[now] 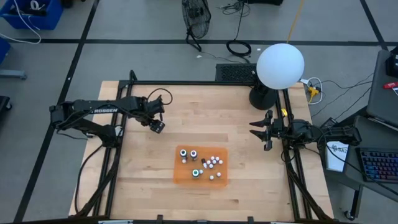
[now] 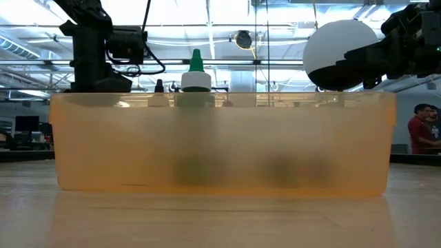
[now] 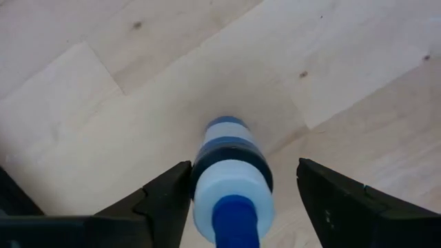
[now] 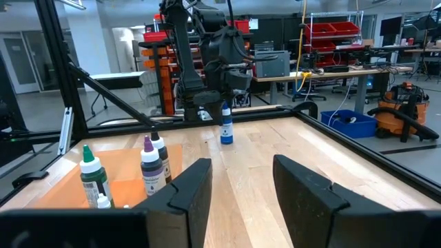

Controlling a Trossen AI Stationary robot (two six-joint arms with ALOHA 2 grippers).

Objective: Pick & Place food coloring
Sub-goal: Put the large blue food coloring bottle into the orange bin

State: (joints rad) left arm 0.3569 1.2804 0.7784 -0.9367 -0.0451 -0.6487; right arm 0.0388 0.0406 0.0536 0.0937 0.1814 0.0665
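From above, my left pincer [image 1: 157, 126] hangs over bare counter [image 1: 149, 168], away from the orange tray [image 1: 183, 175]; my right pincer [image 1: 260, 132] waits near the counter's right edge, open and empty; my left wrist shows the blue bottle [image 3: 231, 182] standing between my spread fingers [image 3: 162, 200], one touching; my right wrist shows three bottles [image 4: 148, 165] in the tray.
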